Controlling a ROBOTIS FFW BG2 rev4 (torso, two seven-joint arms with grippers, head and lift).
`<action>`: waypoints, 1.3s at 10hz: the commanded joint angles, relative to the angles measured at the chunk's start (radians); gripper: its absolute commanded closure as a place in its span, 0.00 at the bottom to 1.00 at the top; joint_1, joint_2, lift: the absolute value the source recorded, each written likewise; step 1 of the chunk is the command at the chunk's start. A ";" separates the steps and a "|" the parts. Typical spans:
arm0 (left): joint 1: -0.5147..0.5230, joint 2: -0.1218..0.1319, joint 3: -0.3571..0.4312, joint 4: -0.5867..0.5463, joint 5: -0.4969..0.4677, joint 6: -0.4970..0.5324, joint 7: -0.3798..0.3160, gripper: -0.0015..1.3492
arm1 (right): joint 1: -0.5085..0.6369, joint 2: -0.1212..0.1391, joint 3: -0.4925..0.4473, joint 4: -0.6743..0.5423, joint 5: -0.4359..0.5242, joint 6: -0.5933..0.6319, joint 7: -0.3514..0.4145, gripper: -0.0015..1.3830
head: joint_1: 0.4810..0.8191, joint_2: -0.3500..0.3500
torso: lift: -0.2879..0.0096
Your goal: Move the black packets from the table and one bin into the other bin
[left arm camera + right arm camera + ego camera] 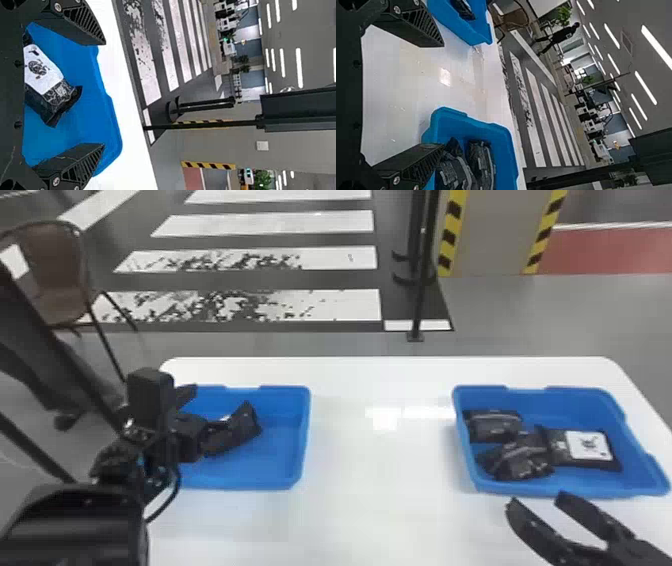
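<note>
White-labelled black packet [43, 71] in left blue bin [304, 430]. Probably a pickup, bin roles uncertain: centre over packet, get low, squeeze evenly across the middle, lift straight up past the rim. Seen between spread fingers of left gripper [104, 94]; partly hidden, contact unclear. Right gripper [536, 500] also open, empty, by near rim of right blue bin [575, 492]; more black packets [522, 462] inside, beyond fingertips.

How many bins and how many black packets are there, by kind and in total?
Bins: 2 (left bin, right bin)
Black packets: 4 visible (left bin's packet; right bin's rear packet, front packet, labelled packet)
Total: 6
</note>
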 commanded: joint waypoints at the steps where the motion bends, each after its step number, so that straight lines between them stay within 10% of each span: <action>1: -0.075 0.010 0.011 0.059 -0.051 0.062 -0.019 0.09 | 0.000 0.000 0.000 0.000 -0.004 0.000 0.000 0.10 | 0.63 0.62 | 0.60; 8: -0.272 0.036 0.117 0.439 -0.123 0.114 -0.133 0.08 | -0.010 -0.003 0.008 0.009 -0.006 -0.007 0.006 0.10 | 0.63 0.78 | 0.60; 13: -0.299 0.040 0.035 0.474 -0.027 0.158 -0.219 0.08 | -0.019 -0.006 0.018 0.032 -0.008 -0.007 0.008 0.10 | 0.63 0.71 | 0.60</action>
